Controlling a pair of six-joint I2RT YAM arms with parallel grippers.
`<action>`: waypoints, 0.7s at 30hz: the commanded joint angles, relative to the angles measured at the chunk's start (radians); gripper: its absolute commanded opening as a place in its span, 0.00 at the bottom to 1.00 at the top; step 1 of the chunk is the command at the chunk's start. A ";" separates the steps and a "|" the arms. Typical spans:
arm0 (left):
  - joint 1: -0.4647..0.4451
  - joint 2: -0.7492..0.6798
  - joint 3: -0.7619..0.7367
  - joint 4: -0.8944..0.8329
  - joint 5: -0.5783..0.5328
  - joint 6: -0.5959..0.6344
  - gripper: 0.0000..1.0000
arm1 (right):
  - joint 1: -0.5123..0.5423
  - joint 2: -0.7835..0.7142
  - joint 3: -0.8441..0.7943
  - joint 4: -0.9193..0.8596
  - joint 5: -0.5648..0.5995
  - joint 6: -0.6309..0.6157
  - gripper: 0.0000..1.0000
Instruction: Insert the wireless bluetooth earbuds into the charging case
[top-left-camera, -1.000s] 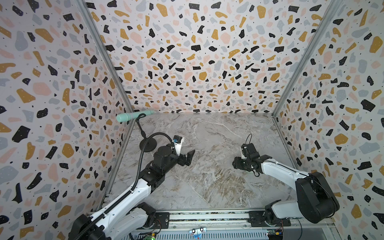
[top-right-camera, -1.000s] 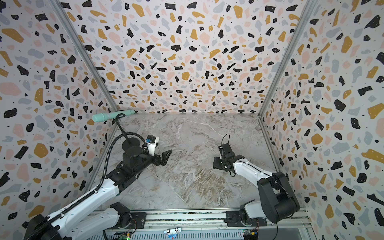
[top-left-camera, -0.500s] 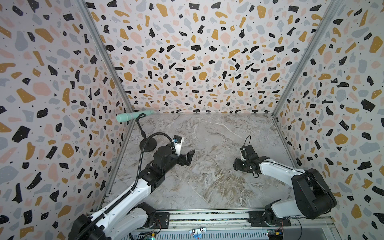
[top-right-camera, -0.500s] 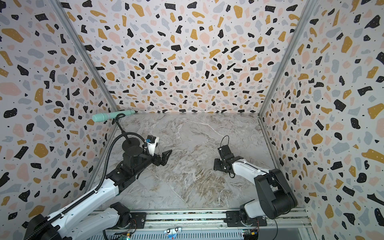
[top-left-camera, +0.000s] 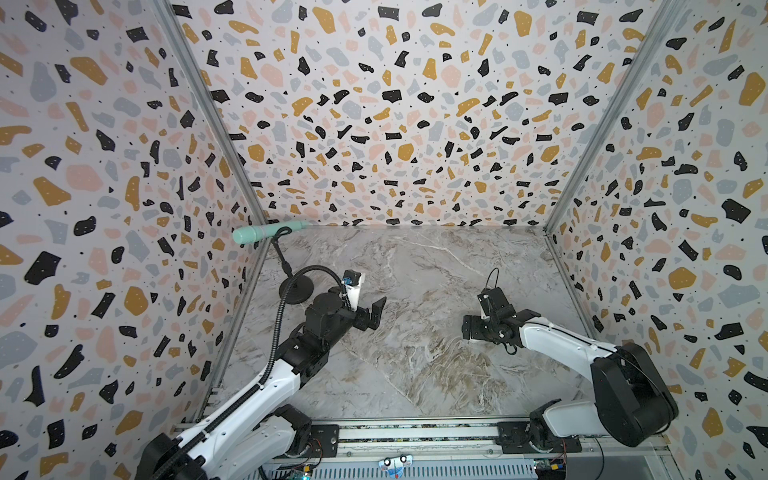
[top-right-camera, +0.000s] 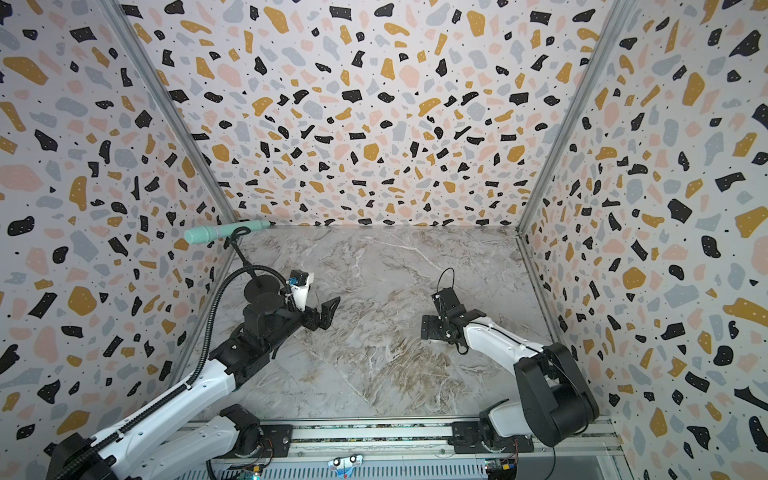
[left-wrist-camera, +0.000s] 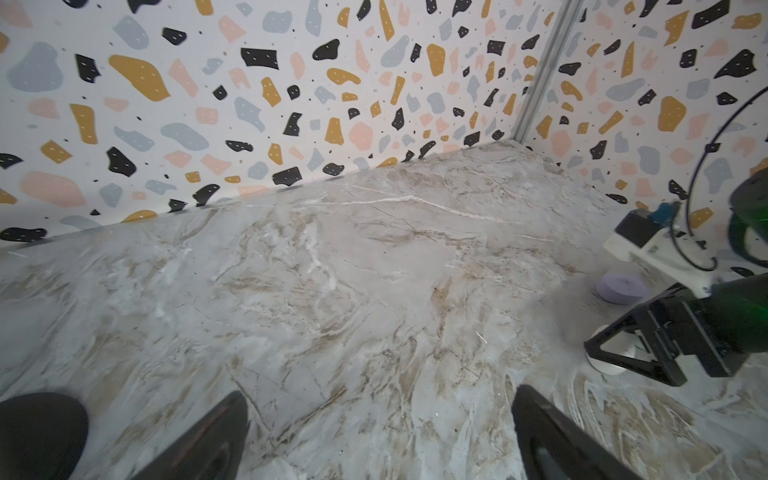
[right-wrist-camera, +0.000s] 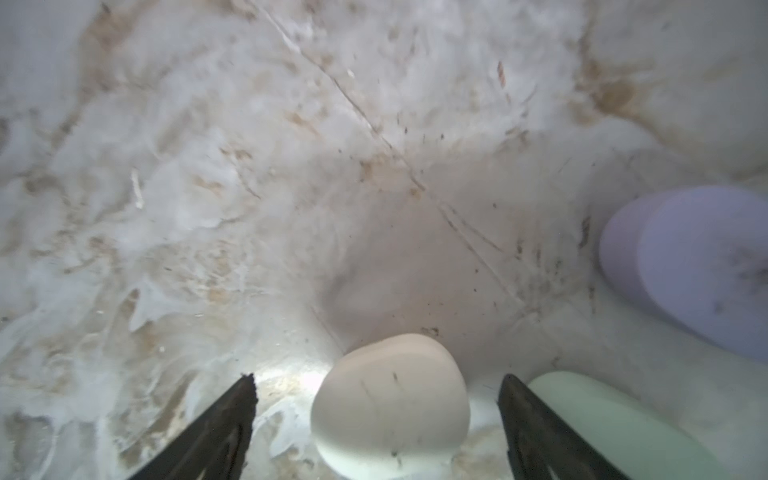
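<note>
Right pincer (right-wrist-camera: 378, 380) has spread wide astride cream case (right-wrist-camera: 390, 409); forearm (top-left-camera: 557, 337) stretched low.

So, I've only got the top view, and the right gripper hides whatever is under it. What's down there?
Observer: In the right wrist view, a cream case lies on the table between the tips of the right gripper.
Operator: Is it gripped?
Observer: No. The jaws stand open, with bare table showing on both sides of the case.
Operator: Anything else close by?
Observer: A lavender case lies apart from it, and what looks like a pale green case sits just outside one finger.
</note>
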 joint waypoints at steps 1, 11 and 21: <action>0.028 -0.028 -0.038 0.047 -0.081 0.037 1.00 | 0.007 -0.092 0.050 -0.008 0.057 -0.044 0.97; 0.174 -0.075 -0.196 0.314 -0.169 0.056 1.00 | -0.047 -0.145 -0.032 0.323 0.182 -0.236 0.99; 0.374 0.060 -0.268 0.523 -0.146 0.024 1.00 | -0.209 -0.058 -0.175 0.707 0.237 -0.368 1.00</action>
